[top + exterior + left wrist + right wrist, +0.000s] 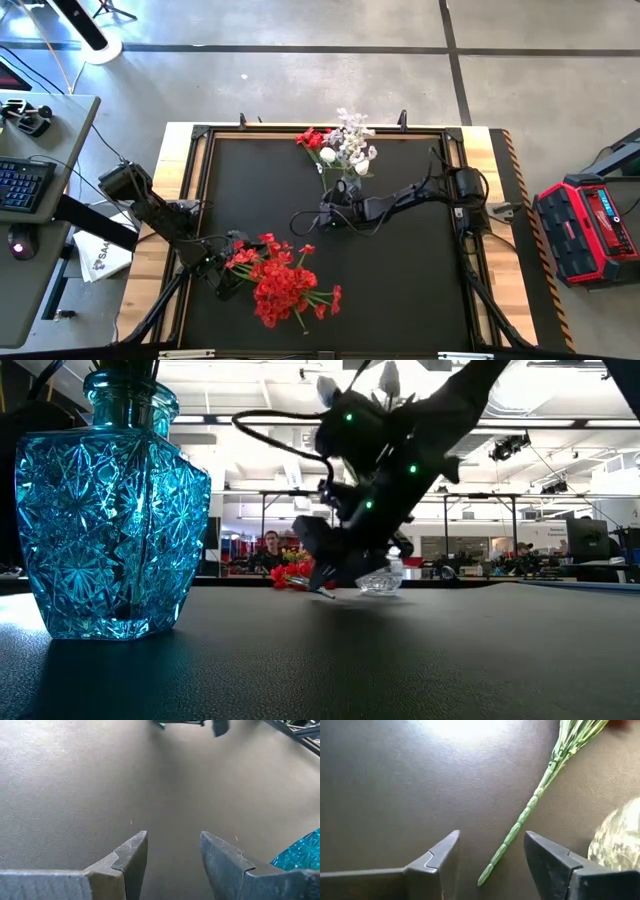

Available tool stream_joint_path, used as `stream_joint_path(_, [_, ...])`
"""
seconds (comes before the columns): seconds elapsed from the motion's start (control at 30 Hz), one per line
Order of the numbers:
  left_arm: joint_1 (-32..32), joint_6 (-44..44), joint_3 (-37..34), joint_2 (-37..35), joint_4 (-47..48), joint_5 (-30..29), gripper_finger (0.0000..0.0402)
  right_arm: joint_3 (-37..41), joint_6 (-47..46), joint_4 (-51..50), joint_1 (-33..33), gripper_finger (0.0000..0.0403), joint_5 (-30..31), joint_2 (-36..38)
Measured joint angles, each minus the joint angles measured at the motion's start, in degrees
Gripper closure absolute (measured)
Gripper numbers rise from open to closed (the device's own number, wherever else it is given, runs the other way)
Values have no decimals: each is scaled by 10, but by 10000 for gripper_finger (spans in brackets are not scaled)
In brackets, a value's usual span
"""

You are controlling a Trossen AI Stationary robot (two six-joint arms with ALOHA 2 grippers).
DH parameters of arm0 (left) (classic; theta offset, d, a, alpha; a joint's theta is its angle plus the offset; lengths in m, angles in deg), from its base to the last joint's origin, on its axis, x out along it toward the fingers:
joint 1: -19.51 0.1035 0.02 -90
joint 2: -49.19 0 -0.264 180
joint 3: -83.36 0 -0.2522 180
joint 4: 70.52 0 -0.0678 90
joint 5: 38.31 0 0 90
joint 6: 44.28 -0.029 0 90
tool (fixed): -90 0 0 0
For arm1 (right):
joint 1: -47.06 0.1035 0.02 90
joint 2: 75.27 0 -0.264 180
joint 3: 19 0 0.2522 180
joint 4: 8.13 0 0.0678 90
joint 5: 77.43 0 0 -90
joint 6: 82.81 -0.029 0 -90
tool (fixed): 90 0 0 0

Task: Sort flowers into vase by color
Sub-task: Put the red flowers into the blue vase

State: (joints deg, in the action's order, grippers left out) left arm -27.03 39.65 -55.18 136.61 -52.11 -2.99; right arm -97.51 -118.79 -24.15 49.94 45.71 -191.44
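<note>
Right end effector point(490, 865) fingers apart, green stem point(520, 822) lying loose between them on the surface point(395, 780), blooms cut off, left end effector point(172, 862) apart, empty.

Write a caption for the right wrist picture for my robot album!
The right claw hangs open over a green flower stem lying on the dark table.
</note>
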Motion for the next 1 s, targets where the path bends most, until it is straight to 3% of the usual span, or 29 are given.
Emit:
stream_joint_path(0.17, [0, -1, 0, 0, -1, 0, 234, 0, -2, 8, -2, 254, -2, -19])
stream_joint_path(0.47, [0, -1, 0, 0, -1, 0, 234, -2, -12, 4, 22, 393, -10, -25])
stream_joint_path(0.67, [0, -1, 0, 0, -1, 0, 234, -3, -30, -52, 55, 399, -6, -18])
stream_joint_path(0.87, [0, -1, 0, 0, -1, 0, 234, -1, -96, -196, 116, 402, -24, 25])
stream_joint_path(1.0, [0, -1, 0, 0, -1, 0, 234, 0, -178, -301, 169, 401, -87, 56])
